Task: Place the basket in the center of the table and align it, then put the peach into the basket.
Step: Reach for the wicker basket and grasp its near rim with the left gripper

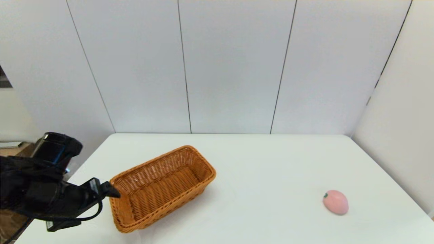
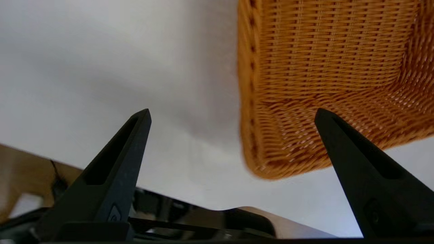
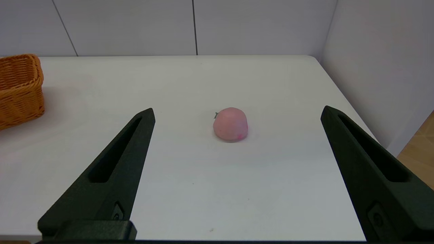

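From the head camera we see the rectangular orange-brown woven wicker basket with flared sides and a braided rim lying at an angle on the left half of the large plain white tabletop, one short end near the front edge. It holds nothing. The left gripper sits at that near end by the tabletop's left edge, its tip just at the rim. The small smooth pale-pink egg-shaped toy peach with a tiny green stem spot rests well apart, near the right edge.

In the left wrist view we find the left gripper's fingers spread wide, one over the basket's rounded corner.

In the right wrist view the right gripper is also wide apart, holding nothing, with the peach lying beyond it.
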Robot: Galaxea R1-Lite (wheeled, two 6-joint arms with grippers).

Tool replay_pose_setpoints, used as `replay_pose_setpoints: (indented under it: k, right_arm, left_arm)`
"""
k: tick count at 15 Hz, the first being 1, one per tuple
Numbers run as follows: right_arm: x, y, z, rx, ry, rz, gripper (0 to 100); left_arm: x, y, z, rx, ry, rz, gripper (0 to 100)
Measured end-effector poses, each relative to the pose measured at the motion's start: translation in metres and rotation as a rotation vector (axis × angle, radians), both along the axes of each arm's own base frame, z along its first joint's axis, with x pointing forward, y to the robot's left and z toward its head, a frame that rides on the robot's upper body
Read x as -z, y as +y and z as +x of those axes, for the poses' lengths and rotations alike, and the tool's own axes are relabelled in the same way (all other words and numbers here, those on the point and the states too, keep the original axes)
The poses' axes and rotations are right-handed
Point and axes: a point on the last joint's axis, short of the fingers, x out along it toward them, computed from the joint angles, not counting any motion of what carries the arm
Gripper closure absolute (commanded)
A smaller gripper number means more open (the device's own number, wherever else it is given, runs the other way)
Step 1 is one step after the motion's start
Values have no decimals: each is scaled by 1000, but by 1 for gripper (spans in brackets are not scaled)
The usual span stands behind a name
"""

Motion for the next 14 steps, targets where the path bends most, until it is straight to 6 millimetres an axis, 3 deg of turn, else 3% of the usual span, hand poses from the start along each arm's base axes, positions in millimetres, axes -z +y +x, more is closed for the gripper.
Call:
replay_pose_setpoints:
  k: [4,8,9,14]
  right_arm:
    - [0,0,0,0,-1,0,0]
    - [0,0,0,0,0,0,0]
    - [0,0,0,0,0,0,0]
    - [0,0,0,0,0,0,0]
  left_arm:
    - [27,-12,38,0,79,-57,0]
    - [55,-15,59,-14,105,-65,0]
    - [59,-15,60,-15,119,-64,100]
    - [68,-15,63,-10,137,-69,100]
